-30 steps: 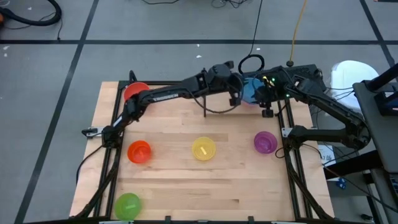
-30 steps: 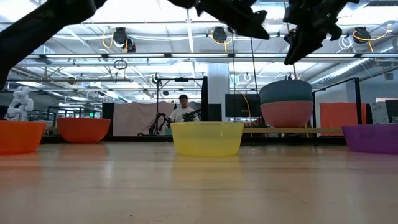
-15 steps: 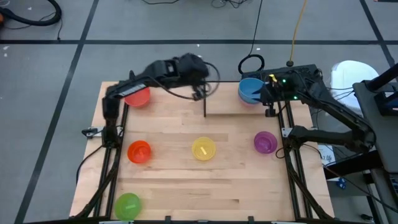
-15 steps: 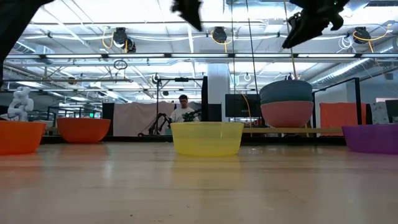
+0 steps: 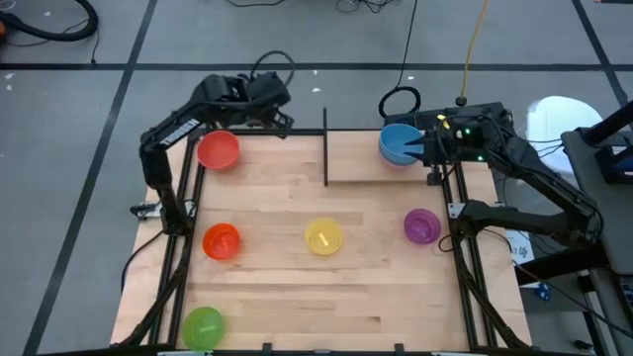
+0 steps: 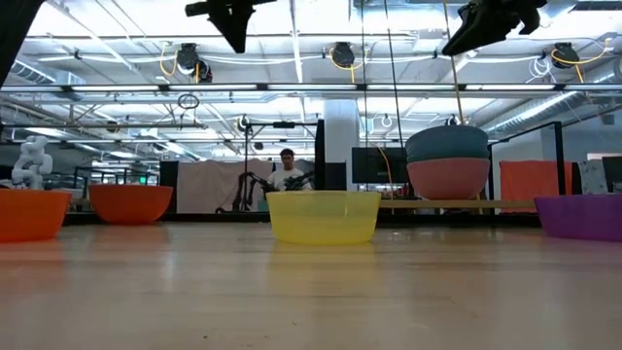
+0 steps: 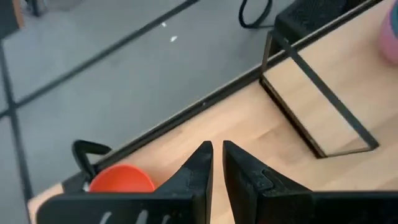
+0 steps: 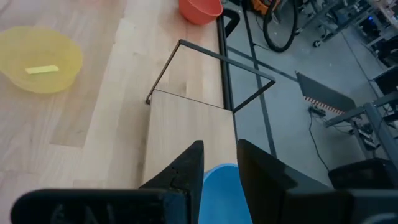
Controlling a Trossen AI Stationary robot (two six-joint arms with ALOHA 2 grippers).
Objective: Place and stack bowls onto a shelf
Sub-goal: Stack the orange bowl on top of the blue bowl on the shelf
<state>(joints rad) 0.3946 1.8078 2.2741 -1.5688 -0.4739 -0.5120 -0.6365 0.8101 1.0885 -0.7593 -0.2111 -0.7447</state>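
Blue bowl (image 5: 398,141) sits nested on a pink one (image 6: 447,180) at the right end of the shelf (image 5: 361,158); the stack (image 6: 447,146) stands upright. My right gripper (image 5: 423,150) hovers open above the stack's right rim, with the blue bowl (image 8: 221,186) showing between its fingers. My left gripper (image 5: 281,117) is slightly open and empty, high over the far edge beside the red bowl (image 5: 218,150). On the tabletop, each on its base, stand the orange (image 5: 222,240), yellow (image 5: 323,237), purple (image 5: 421,225) and green (image 5: 204,325) bowls.
A thin black bar (image 5: 325,148) stands up at the shelf's left end. Black frame rails (image 5: 184,198) run along the table's left and right sides. Bare shelf board (image 8: 186,124) lies left of the stack. A person (image 6: 287,170) sits far behind the table.
My left gripper has swung away from the blue bowl on the shelf, toward the table's left and far edge, and now hangs near the red bowl. My right gripper has risen a little above the stack. The stacked bowls have stayed put.
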